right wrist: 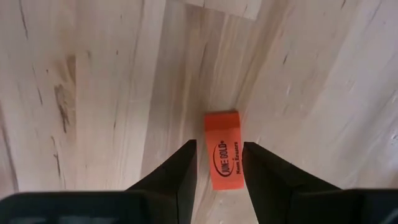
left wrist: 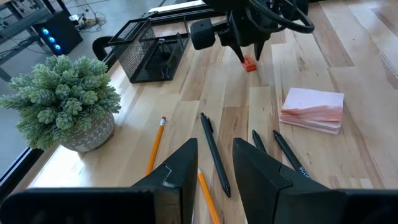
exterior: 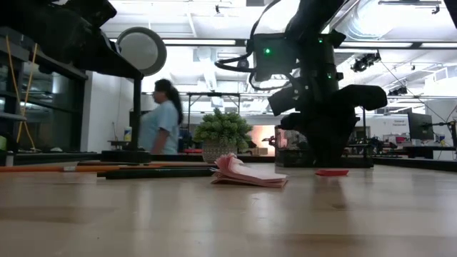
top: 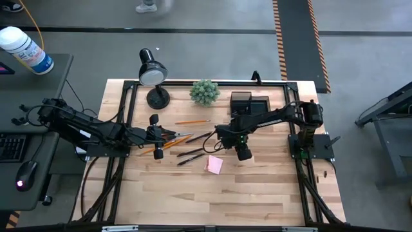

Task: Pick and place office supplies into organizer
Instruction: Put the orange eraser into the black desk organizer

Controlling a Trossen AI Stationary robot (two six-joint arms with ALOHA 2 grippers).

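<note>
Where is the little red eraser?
The red eraser lies flat on the table under the right tool, between its open fingers, with the pink sticky notes nearby.

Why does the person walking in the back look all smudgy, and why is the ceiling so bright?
In the low view the person is far off and blurred, and the ceiling lights glare white, so the lamp and arms show as dark shapes. In the right wrist view the orange eraser is sharp enough that its printed lettering shows, between the open fingers.

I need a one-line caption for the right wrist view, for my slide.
Right hand, fingers open, poised over an orange-red eraser lying on the wooden table.
</note>
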